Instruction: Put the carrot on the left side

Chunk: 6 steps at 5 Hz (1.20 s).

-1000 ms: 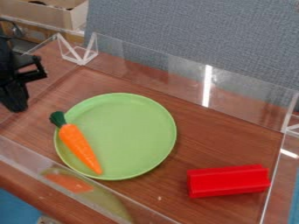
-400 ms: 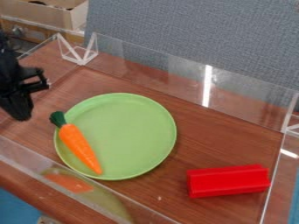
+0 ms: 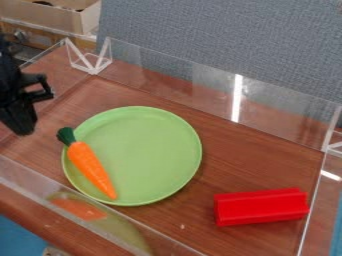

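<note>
Lying on the left rim of the green plate [image 3: 147, 150], the carrot [image 3: 88, 166] points its dark green stem toward the far left corner of the tabletop [image 3: 267, 150] and its tapered tip toward the near edge. Nothing about it has changed over the last second: same spot, same angle, untouched. The gripper [image 3: 18, 124] stands apart from it, close to the tabletop's left edge, pointing steeply down with its jaws shut and nothing between them; compared with a second ago it has only drifted slightly and has not opened. That suggests the task has hardly begun: the jaws would have to open before any grasp. The red block [image 3: 262, 207] sits near the right front corner, well clear.
</note>
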Each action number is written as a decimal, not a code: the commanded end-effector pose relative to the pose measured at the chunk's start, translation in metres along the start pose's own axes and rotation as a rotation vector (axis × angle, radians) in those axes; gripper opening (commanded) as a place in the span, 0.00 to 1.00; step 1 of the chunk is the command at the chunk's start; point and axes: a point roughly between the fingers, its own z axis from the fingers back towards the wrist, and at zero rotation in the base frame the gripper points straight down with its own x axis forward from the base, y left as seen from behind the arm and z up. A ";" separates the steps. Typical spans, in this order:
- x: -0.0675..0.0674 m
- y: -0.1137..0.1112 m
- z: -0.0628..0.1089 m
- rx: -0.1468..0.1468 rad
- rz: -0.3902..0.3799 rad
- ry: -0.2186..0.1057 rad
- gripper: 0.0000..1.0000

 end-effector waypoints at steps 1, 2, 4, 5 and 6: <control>0.010 -0.009 0.023 -0.009 -0.042 -0.052 0.00; 0.015 -0.017 0.020 -0.007 -0.002 -0.053 0.00; 0.020 -0.008 0.015 0.013 0.046 -0.047 0.00; 0.024 -0.010 0.027 0.026 0.041 -0.058 1.00; 0.027 -0.014 0.041 0.038 0.030 -0.071 1.00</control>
